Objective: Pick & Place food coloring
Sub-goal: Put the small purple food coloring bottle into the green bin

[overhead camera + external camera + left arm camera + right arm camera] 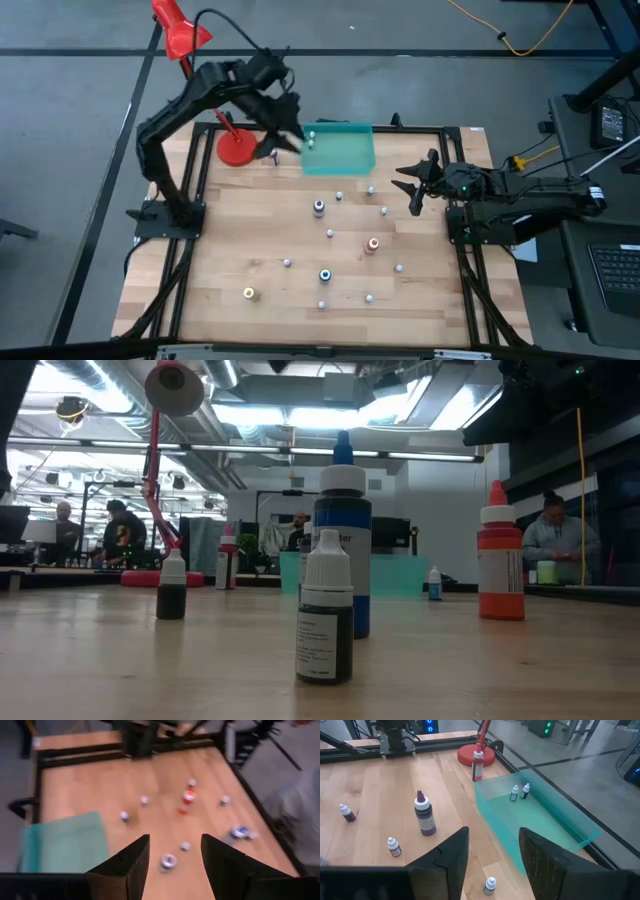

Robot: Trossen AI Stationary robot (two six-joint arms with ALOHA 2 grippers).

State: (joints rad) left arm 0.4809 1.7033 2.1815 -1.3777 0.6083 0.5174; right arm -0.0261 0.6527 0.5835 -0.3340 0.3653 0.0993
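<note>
Entry, food coloring set. We count many bottles standing loose on the wooden table (230,250): a purple-capped bottle (424,813), a red-orange bottle (373,243), a blue bottle (325,274), a yellow bottle (249,293) and several tiny whitish ones scattered between them. Two tiny bottles (519,792) already stand inside the translucent teal tray (345,155), near its far end. One pink bottle (477,764) stands just beside the red lamp base (236,148).

Left gripper (172,857): raised above the table near the tray's left edge, fingers parted, nothing between them.

Right gripper (492,860): at the table's right side, facing the tray, fingers parted, empty.

Hazards, in our judgement: the bottles are small, upright and narrow-based, so a finger arriving off-centre would tip one, and it may roll. The whitish ones stand near their neighbours; a wide approach could knock the next bottle over. A drop from too high could topple the two already in the tray. The lamp crowds the pink bottle, leaving little room for the left arm.
</note>
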